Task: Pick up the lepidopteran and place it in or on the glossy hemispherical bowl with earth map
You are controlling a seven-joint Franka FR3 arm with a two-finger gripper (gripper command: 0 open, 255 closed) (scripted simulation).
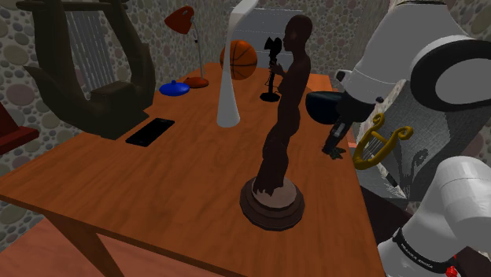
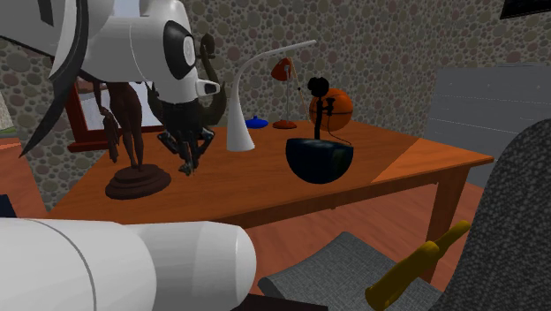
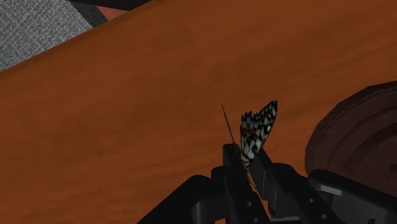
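The claw [image 3: 245,167] is closed on the butterfly [image 3: 257,130], whose lower edge is pinched between the two black fingers. The butterfly is thus found at the fingertips, low over the wooden table [image 3: 121,121] and just beside the round base of the dark figure statue [image 3: 356,149]. Its black-and-white spotted wings are spread apart in a V, one seen broad and the other nearly edge-on. The long axis of the broad wing runs outward from the fingertips, roughly in line with the fingers, and its tip is pointed away from the claw with a slight lean toward the statue's base. The dark glossy bowl [image 1: 323,106] is seen in the shoulder view at about 12 o'clock from the claw [image 1: 334,148], near it. In the second exterior view the bowl [image 2: 320,159] lies at about 3 o'clock from the claw [image 2: 188,163], with bare table [image 2: 265,181] between them. The grasp is judged to be made, so a lift and a short carry along that line, followed by a release over the bowl's open mouth, is what remains. No map pattern can be made out on the bowl.
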